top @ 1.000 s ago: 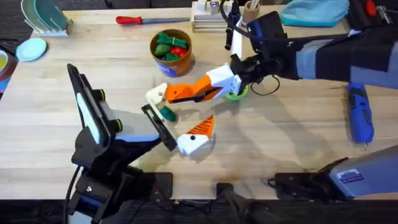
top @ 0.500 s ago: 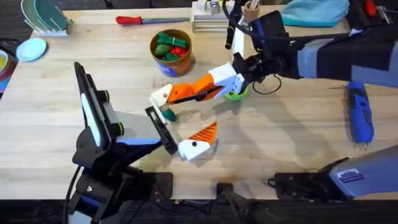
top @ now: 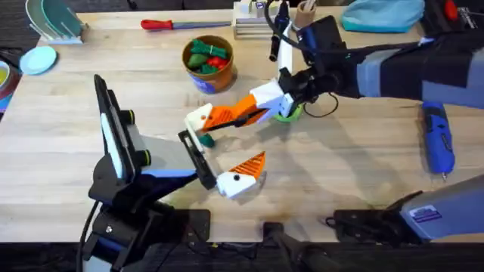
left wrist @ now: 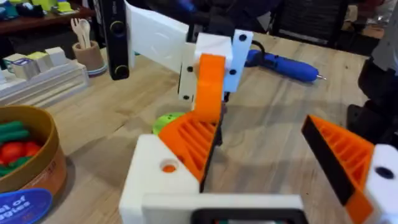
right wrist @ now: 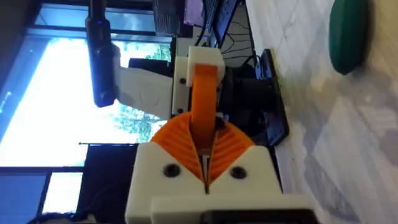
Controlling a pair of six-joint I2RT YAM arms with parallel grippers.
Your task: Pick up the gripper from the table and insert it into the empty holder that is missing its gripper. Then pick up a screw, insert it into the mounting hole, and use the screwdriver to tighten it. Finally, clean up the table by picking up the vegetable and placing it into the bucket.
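Observation:
My right gripper is shut on the gripper, a loose orange ribbed wedge. Its far end rests against the holder, the white finger block of my open left gripper. In the left wrist view the gripper lies along the holder; how deep it sits I cannot tell. The right wrist view has my pads clamping it edge-on. The teal vegetable lies just below the holder. The bucket stands behind, and the blue screwdriver lies far right. The screw is out of view.
A green ring disc sits under the right gripper's wrist. A red-handled screwdriver lies at the back edge. Trays and a cup stand at the back middle, and a blue cloth is at the back right. A light-blue dish is far left.
The left gripper has shifted a little to the right, bringing the holder closer onto the orange wedge. The right gripper has tilted the wedge slightly upward and still holds it.

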